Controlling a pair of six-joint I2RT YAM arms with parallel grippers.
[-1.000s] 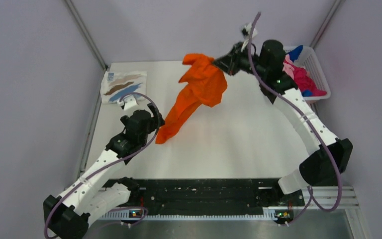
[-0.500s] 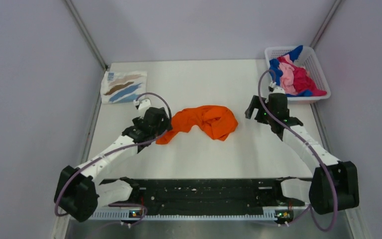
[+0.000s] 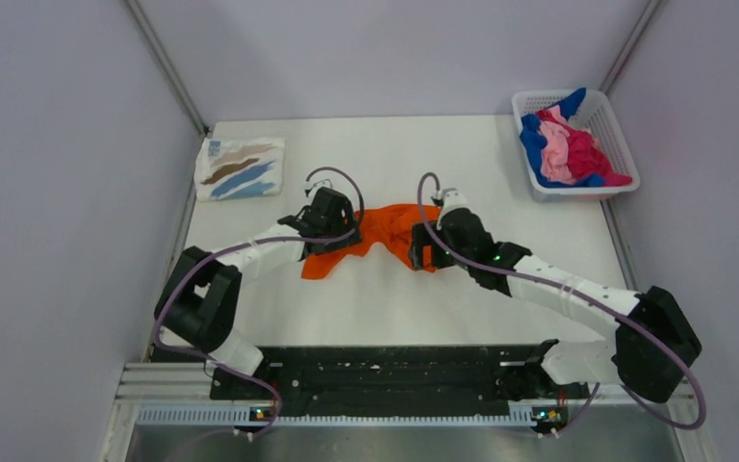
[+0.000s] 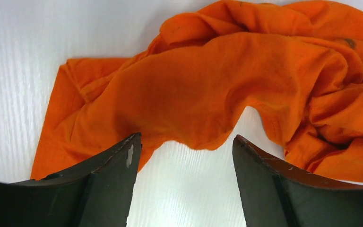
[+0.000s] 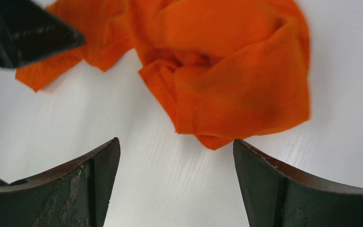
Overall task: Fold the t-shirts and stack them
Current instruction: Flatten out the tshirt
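Both jaws wide, nothing held: left gripper (image 4: 185, 142) has its two dark wedge fingers spread over the near hem of the orange t-shirt (image 3: 385, 226), cloth showing past the tips and none pinched; right gripper (image 5: 176, 142) is spread just as wide with only bare table (image 3: 443, 298) in the gap and the shirt's bunched end just beyond the tips. I can't tell if the left fingers touch the fabric. Count as I see it: two arms, two grippers, one orange shirt, one white shirt with brown and blue streaks (image 3: 241, 168), one basket (image 3: 619, 142). Orange shirt is mid-table between the two grippers, crumpled: soft matte knit, deep folds and a knotted wad on the right-arm side, a flatter flap trailing out toward the left arm. Streaked white shirt lies as a flat, roughly square fold at the far left corner, well apart. Basket is white plastic lattice, rectangular, far right corner, holding a loose heap of blue (image 3: 534, 144), pink (image 3: 558, 149) and magenta (image 3: 592, 154) cloth; can't count separate shirts in there. Table is smooth white, faintly ribbed
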